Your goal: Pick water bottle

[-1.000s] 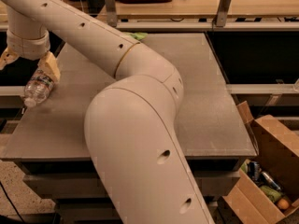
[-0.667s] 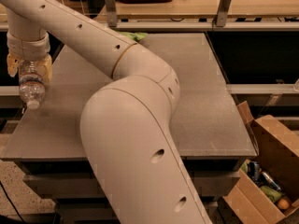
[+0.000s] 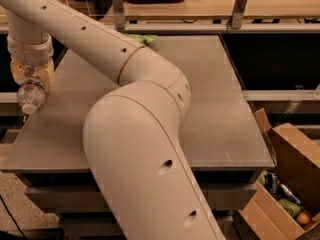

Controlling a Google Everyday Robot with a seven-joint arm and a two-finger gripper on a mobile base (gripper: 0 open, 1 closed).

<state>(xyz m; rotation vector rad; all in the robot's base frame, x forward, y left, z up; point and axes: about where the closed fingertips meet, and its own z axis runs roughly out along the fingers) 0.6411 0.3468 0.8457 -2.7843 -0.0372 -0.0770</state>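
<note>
The water bottle (image 3: 31, 95) is a small clear ribbed plastic bottle with a white cap pointing toward the camera. It lies at the far left, on the left edge of the grey table (image 3: 220, 104). My gripper (image 3: 31, 75) is closing on the water bottle from above, its tan fingers (image 3: 48, 74) on either side of the bottle's body. The big white arm runs from the lower middle up to the gripper and hides much of the table.
A green snack bag (image 3: 144, 38) peeks out behind the arm at the table's far edge. A cardboard box (image 3: 285, 184) with cans and items sits on the floor at the right. A shelf rail (image 3: 210, 26) runs behind the table.
The gripper has nearly closed on the bottle. The bottle has swung from lying tilted to pointing its cap toward the camera.
</note>
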